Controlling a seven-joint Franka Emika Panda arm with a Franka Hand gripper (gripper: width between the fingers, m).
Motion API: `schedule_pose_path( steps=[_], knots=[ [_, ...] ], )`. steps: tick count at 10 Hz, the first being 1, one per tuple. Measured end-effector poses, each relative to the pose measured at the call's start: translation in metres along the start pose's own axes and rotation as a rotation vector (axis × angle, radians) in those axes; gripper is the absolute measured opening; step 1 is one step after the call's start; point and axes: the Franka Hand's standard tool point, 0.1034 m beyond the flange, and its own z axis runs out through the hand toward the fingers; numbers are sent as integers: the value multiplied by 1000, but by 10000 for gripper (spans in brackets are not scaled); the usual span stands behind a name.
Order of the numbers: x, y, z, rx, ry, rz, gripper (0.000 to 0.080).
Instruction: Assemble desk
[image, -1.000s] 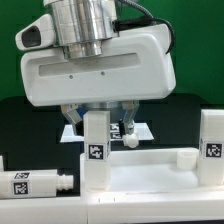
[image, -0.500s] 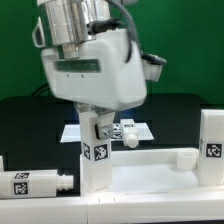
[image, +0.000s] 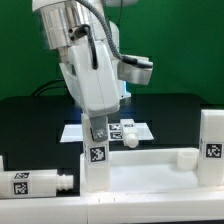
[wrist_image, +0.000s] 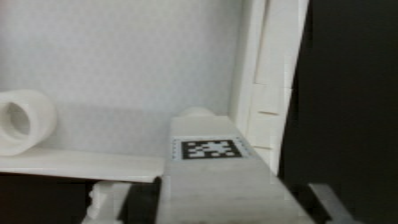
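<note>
Since the pincer (image: 97, 128) is clamped partway closed on the top of the upright leg (image: 96, 160), which stands at the exterior view's left corner of the tabletop panel (image: 150, 168), the step in hand looks like seating that leg into the desk's panel. To do it well, I judge the leg should be kept plumb, pressed straight down and turned about its own axis, so its peg finds the hole without jamming. The wrist view shows the leg centred between the jaws, which suits an even twist. Whether the peg is already in its hole cannot be told.

A second leg (image: 212, 148) stands upright by the panel's other end, well apart. A third leg (image: 38, 183) lies on the black counter (image: 30, 120) near the held one, on the exterior view's left. The marker board (image: 140, 128) lies behind. A fourth leg lies behind the panel, its peg (image: 128, 140) end towards the camera.
</note>
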Motion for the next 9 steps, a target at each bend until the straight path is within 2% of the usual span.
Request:
schedule_pose_path(
  steps=[1,2,3,4,5,7,9],
  knots=[
    [0,1,-1,-8,3,-175,291],
    [-3,1,-6,-10,8,-443,374],
    [-5,2,-7,-20,3,-594,374],
    [-7,4,-6,-43,2,-683,557],
    [-5,4,-6,-43,2,-743,630],
    [-3,4,-6,-57,13,-963,644],
    [2,-2,-9,-100,53,-1428,649]
  ],
)
